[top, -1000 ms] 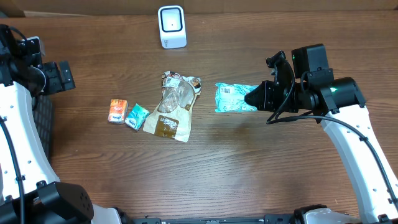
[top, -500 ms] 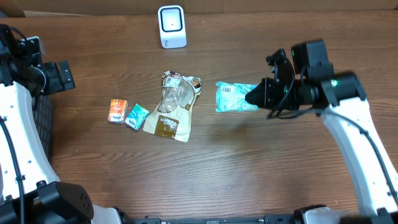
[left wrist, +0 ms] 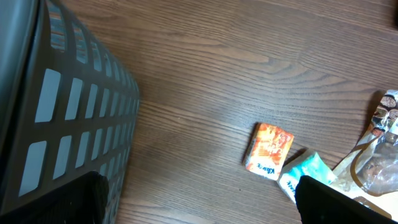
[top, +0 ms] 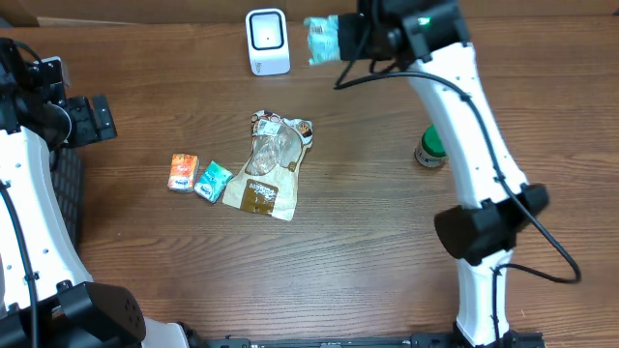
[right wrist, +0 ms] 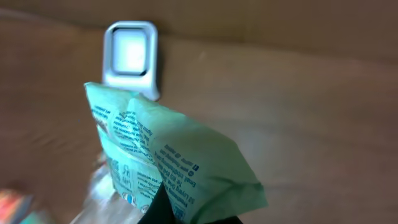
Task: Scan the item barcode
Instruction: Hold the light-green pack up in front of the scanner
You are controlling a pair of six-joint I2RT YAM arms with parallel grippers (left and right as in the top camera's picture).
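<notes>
Green packet (top: 322, 39) gripped by right claw (top: 342, 41), just beside scanner (top: 267, 41) | left claw (top: 95, 118) released | clear pouch (top: 266, 172), perhaps snacks, well apart

The right arm (top: 464, 106) has swung away from the right-middle of the table (top: 368, 261). It now reaches to the far edge, stretched long where a second ago it sat folded low. With it, the right pincer (top: 348, 37) has carried the green packet (top: 322, 39) away from its spot to the right of the brown pouch (top: 266, 174). The packet is now level with the white scanner (top: 267, 41), near its right side and apart from it. In the right wrist view the scanner (right wrist: 130, 57) shows just behind the packet's upper corner. A small green-lidded jar (top: 430, 150), hidden under the arm before, now shows on the table.
</notes>
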